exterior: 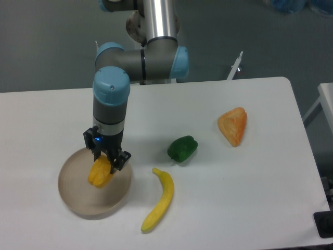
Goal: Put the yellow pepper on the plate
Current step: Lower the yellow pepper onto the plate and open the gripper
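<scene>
The yellow pepper [100, 173] hangs over the middle of the plate [78, 200], a round tan dish at the table's front left. My gripper [105, 160] points down at a slight tilt and is shut on the pepper's top. Whether the pepper touches the plate's surface I cannot tell.
A curved yellow banana [161, 200] lies just right of the plate. A green pepper [182, 148] sits at mid-table, and an orange wedge-shaped piece [233, 125] lies further right. The arm's base post [156, 21] stands behind the table's back edge.
</scene>
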